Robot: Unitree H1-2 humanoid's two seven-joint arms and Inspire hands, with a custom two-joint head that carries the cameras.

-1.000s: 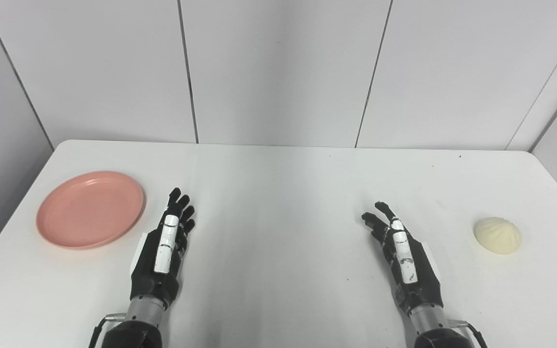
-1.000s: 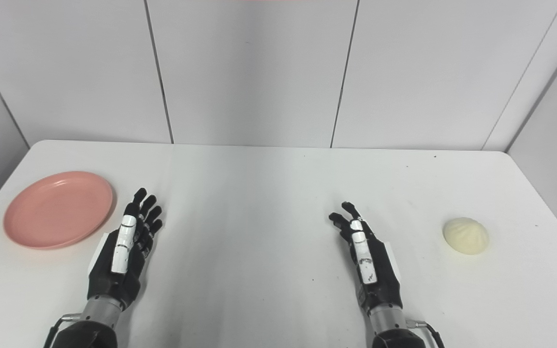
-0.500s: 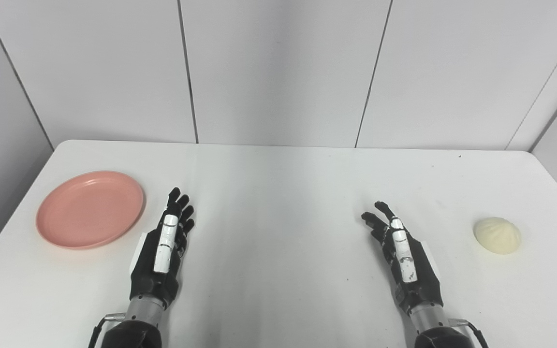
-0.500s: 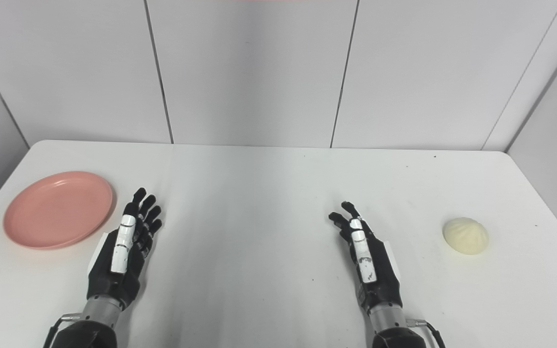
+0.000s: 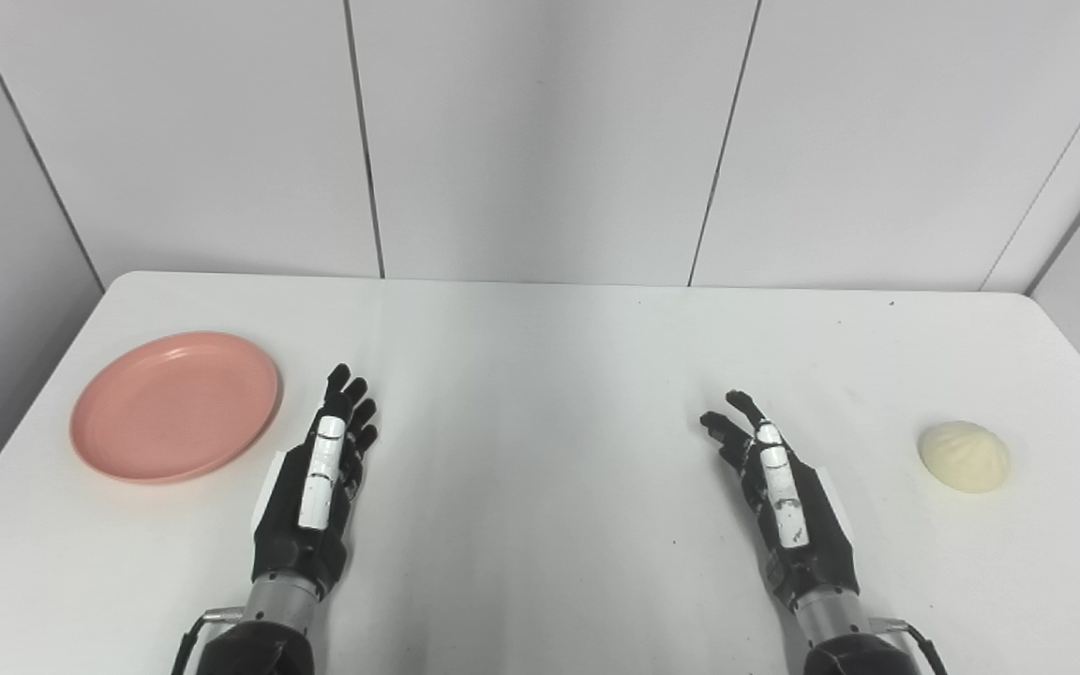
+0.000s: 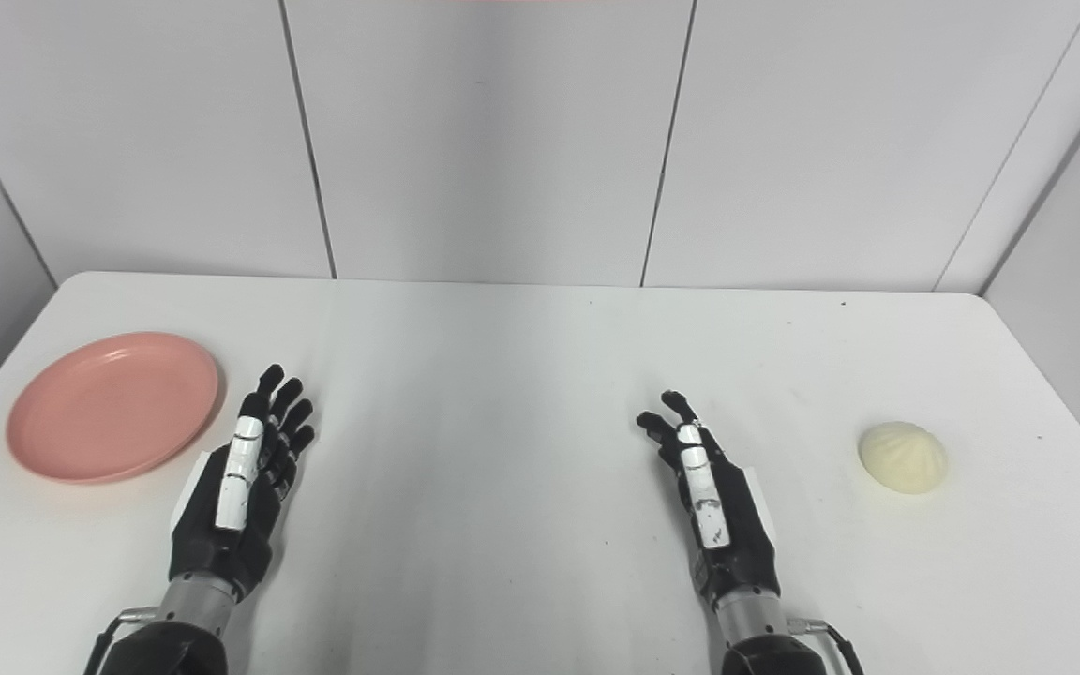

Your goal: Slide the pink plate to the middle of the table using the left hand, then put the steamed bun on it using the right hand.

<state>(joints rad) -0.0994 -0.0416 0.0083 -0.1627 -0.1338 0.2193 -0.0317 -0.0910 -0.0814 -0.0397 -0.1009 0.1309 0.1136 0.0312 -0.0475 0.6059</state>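
Observation:
A round pink plate lies empty on the left side of the white table. A pale steamed bun sits near the table's right edge. My left hand is open, fingers stretched forward, just right of the plate and apart from it. My right hand is open, fingers forward, well left of the bun and not touching it. Both hands hold nothing. The same scene shows in the right eye view, with the plate and the bun.
Grey panelled walls stand behind the table's far edge. The table's left and right edges run close to the plate and the bun.

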